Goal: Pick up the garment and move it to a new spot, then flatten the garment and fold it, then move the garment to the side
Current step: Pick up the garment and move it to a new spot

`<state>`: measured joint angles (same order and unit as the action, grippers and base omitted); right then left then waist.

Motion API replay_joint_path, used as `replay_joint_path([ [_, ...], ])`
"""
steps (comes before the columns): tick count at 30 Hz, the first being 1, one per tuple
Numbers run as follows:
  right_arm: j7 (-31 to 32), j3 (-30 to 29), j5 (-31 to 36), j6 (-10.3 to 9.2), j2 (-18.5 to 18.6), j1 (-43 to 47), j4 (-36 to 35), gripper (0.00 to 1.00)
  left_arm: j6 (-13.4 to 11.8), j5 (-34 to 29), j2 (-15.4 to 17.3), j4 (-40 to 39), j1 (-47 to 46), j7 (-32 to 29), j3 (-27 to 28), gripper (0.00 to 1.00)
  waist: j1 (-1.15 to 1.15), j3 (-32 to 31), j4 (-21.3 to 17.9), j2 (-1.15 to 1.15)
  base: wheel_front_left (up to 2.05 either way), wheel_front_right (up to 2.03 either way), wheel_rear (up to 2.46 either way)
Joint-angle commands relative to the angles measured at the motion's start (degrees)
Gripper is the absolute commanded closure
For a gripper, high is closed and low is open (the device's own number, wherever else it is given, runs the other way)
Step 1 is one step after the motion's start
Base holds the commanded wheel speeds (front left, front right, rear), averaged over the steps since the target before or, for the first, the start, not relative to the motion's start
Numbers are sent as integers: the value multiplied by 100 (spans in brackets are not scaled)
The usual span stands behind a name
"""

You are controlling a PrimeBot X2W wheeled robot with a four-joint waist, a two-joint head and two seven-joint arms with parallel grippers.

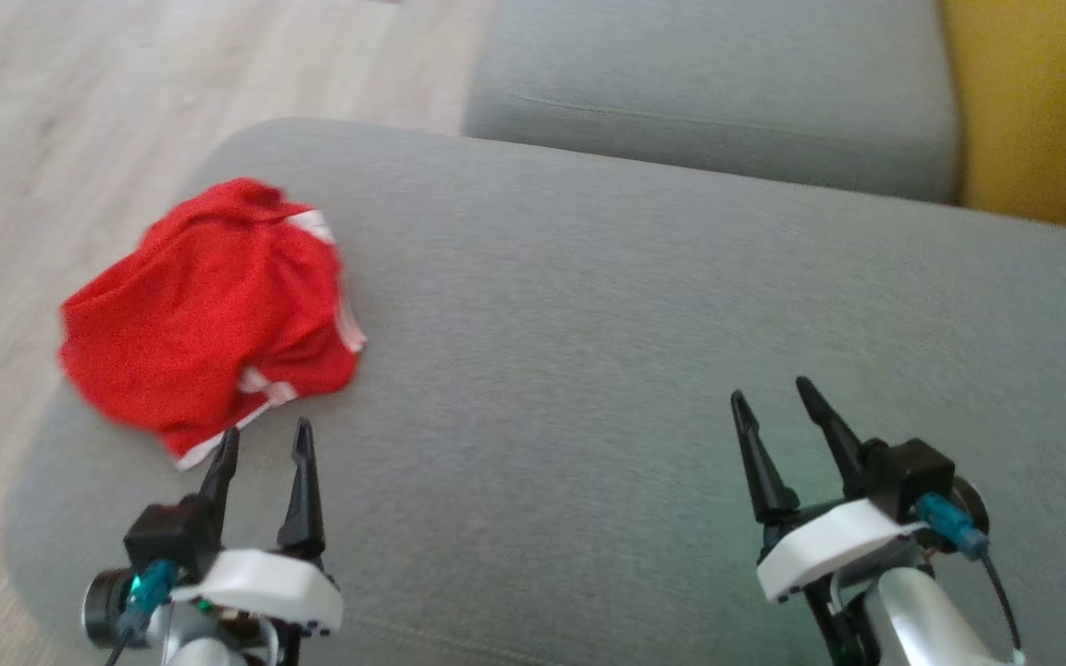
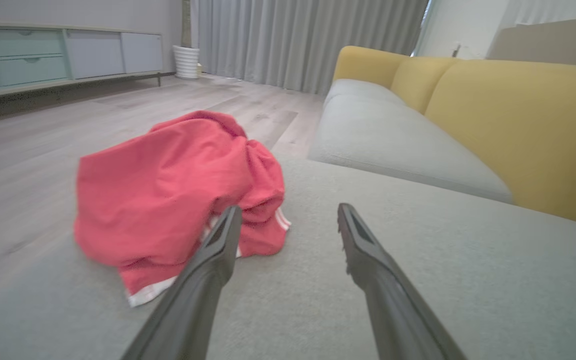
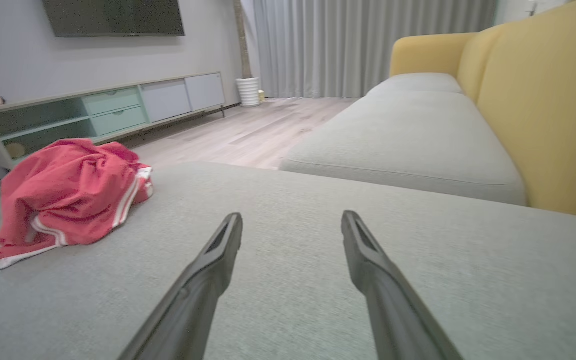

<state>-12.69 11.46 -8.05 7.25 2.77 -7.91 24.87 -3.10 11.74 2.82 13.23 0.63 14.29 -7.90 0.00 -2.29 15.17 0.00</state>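
Garment (image 1: 209, 314), red with white stripes, sits as a crumpled heap at the left edge of the near cushion (image 1: 635, 324), just beyond the left claw (image 1: 266, 430) and a little to its left. The heap has no clear long axis; it spreads roughly from near-left to far-right, with a white-striped hem lying nearest the claw. The left claw is spread and holds nothing. Its left finger tip is just beside that hem, though I cannot tell whether they touch. The right claw (image 1: 771, 389) is also spread and holds nothing, over bare cushion well to the right of the heap. The left arm is plainly the nearer one, so I judge the pickup to be its job: a short reach forward and slightly left onto the hem or the bunched top.

The cushion is grey woven fabric, broad and flat, with plenty of bare room to the right for laying the garment out. A second grey cushion (image 1: 709, 83) lies beyond it, with a yellow backrest (image 1: 1042, 111) at far right. Pale wood floor (image 1: 80, 92) runs along the left, reaching a low cabinet (image 2: 43, 55) and grey curtains (image 2: 293, 40).
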Motion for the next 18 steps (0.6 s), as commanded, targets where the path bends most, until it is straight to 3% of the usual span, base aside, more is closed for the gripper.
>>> replay_joint_path([
  [1,-88,167,-54,24,10,-117,-137,0,-32,-116,15,-199,-107,71,244,0,0,-111,435,0,0,0,0],
  [7,-113,447,-171,24,10,-92,-105,0,-31,-181,13,-288,50,71,467,0,0,-152,993,0,0,0,0],
  [18,-127,993,-526,24,10,-485,82,0,-207,-78,8,-604,197,71,799,0,0,133,1293,0,0,0,0],
])
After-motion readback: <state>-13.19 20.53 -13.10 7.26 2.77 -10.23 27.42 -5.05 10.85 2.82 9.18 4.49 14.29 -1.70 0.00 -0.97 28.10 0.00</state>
